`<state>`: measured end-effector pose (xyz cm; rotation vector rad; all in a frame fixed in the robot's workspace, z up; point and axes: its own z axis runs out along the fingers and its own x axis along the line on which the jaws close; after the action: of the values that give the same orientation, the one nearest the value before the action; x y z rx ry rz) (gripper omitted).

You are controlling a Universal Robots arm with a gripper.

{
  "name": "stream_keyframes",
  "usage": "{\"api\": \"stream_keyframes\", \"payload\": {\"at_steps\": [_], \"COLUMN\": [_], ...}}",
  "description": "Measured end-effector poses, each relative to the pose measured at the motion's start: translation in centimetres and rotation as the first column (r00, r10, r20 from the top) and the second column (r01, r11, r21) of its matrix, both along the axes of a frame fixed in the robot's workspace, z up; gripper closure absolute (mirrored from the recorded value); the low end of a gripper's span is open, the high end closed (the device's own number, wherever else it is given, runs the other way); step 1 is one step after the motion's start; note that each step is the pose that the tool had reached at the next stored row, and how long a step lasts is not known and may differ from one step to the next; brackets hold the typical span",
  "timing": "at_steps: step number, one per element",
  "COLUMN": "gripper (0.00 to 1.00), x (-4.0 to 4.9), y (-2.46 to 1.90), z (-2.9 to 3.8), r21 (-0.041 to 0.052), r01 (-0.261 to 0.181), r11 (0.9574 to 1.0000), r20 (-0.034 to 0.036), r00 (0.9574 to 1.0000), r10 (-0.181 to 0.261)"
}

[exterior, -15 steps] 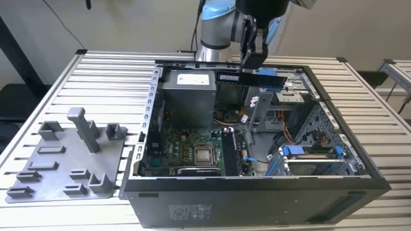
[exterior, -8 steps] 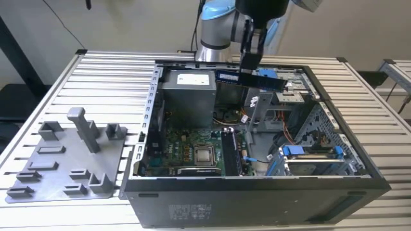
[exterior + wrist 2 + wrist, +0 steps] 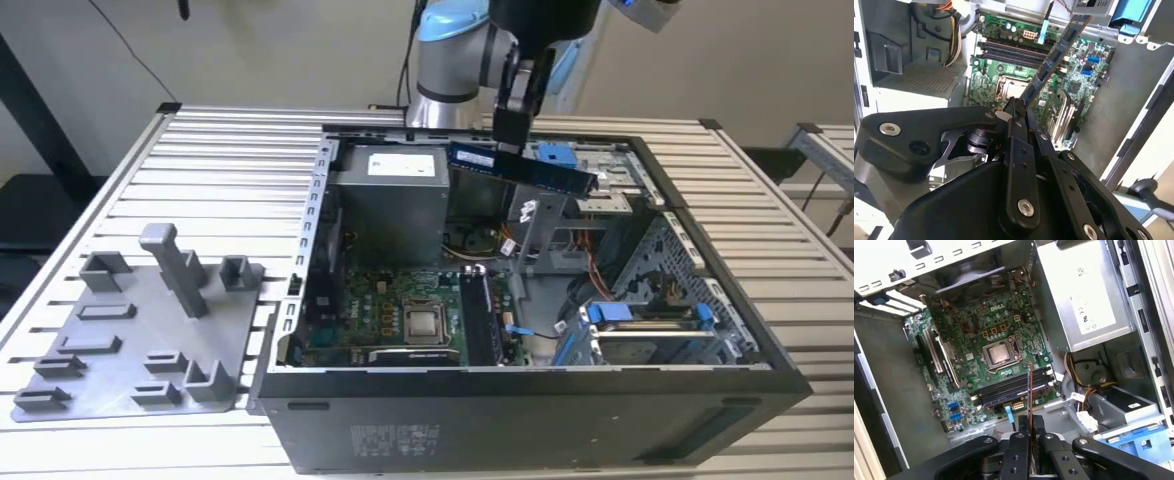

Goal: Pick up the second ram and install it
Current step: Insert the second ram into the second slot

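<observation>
The hand (image 3: pixel 510 140) pinches the second ram (image 3: pixel 541 172) near its middle, tilted over the open computer case (image 3: pixel 534 378), beside the power supply (image 3: pixel 387 180) and well above the motherboard (image 3: pixel 387 305).

We are holding our arm (image 3: pixel 451 60) high, its wrist turned so that our pincer (image 3: pixel 511 132) is pointing straight down. Our two dark fingers (image 3: pixel 1015 147) are pressing together near the middle of the second ram (image 3: pixel 527 169), gripping it so the card is sticking out tilted in mid-air.
</observation>
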<state>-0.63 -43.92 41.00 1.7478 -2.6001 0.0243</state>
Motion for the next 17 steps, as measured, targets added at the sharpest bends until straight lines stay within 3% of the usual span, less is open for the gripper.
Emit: {"api": "stream_keyframes", "payload": {"at_steps": [4,8,13,17], "gripper": [0.86,0.86,0.86,0.86], "x": [0.0,0.0,0.0,0.0], "y": [0.0,0.0,0.0,0.0], "z": [-0.04,-0.09,-0.16,-0.22], "r21": [0.0,0.0001,0.0,0.0], "r01": [0.072,0.141,0.228,0.295], "r11": [0.9974,0.99,0.9737,0.9554], "r20": [0.0,0.0,0.0,0.0], "r00": [0.9974,0.99,0.9737,0.9554], "r10": [-0.072,-0.141,-0.228,-0.295]}}
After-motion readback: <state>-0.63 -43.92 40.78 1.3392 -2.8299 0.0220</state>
